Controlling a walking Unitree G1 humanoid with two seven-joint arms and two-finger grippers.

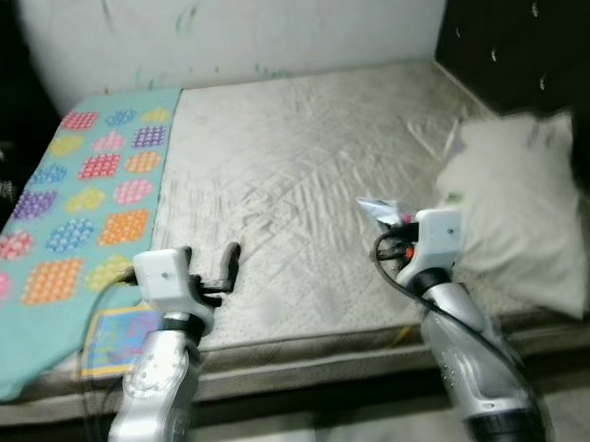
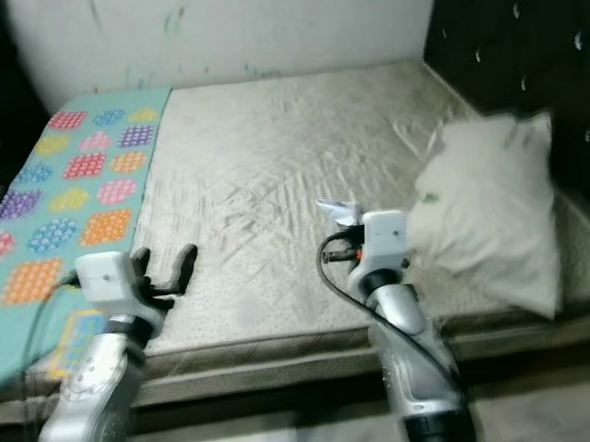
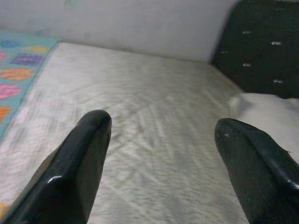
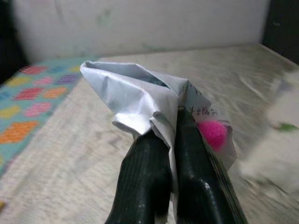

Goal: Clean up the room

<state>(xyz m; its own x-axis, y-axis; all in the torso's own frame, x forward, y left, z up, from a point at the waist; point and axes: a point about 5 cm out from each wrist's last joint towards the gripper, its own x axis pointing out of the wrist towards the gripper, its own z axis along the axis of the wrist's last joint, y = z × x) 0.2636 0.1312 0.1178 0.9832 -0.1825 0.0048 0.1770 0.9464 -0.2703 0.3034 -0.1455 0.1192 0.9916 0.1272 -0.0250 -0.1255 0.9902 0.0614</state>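
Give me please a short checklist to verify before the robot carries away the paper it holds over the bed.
1. Right hand shut on the crumpled paper: ok, both fingers pinch it.
2. Paper lifted off the mattress: ok, it hangs above the surface.
3. Pink thing in front of the paper secured: cannot tell whether it is gripped or loose.
4. Left hand free: ok, fingers open, nothing between them.
5. Pillow apart from the right arm: cannot tell, it lies very near.
6. Place to drop the paper: cannot tell; I can make out no bin.
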